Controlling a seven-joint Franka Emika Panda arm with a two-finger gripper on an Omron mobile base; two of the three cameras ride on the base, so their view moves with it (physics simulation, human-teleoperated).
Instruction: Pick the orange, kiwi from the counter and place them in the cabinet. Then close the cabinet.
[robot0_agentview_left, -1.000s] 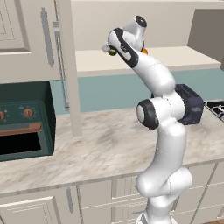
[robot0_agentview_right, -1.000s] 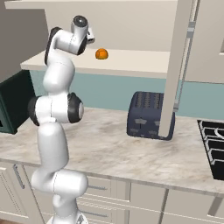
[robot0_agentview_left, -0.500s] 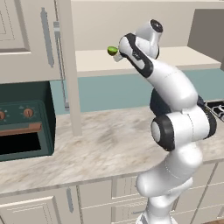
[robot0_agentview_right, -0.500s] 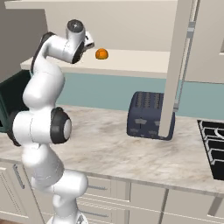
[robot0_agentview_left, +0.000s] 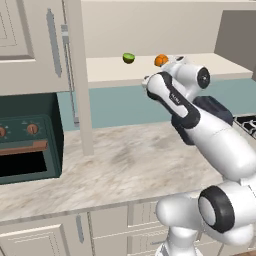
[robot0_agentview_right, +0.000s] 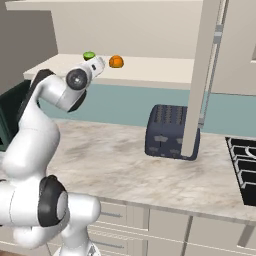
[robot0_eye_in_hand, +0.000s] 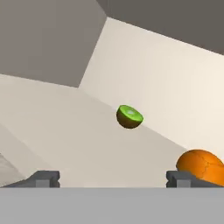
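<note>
Kiwi (robot0_eye_in_hand: 129, 117) and orange (robot0_eye_in_hand: 202, 167) are shelved at upper centre; gripper (robot0_eye_in_hand: 113, 178) is spread wide and empty; 2 doors (robot0_agentview_right: 206, 80) are judged next.

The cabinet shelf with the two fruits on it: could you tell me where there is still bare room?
The shelf is bare right of the orange, out to the cabinet wall, and left of the kiwi, toward the open door. The narrow gap between the fruits is the tight spot.
</note>
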